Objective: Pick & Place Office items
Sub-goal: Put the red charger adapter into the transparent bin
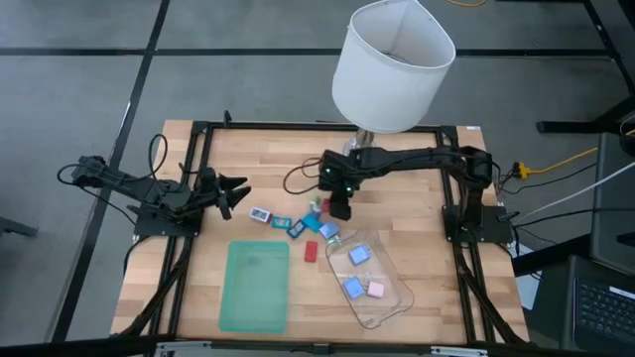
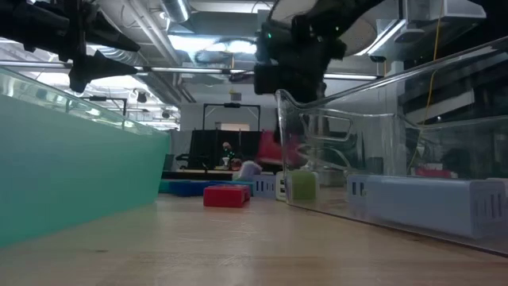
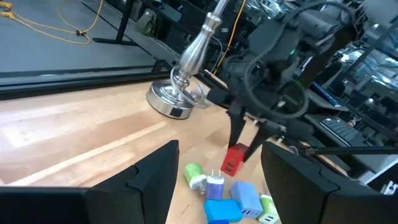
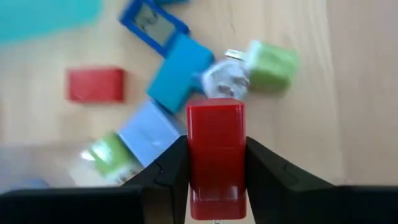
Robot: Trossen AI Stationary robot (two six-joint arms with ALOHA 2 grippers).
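A green tray (image 1: 255, 288), clear tub (image 1: 392, 297) and white-shaded lamp (image 1: 391, 65) share the table (image 1: 248, 159).

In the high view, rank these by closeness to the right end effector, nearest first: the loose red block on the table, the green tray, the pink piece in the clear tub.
From the right end effector, which grips a red block:
1. Loose red block, just below it, toward the tray.
2. Pink piece, in the clear tub, at its near end.
3. Green tray, on the left arm's side.
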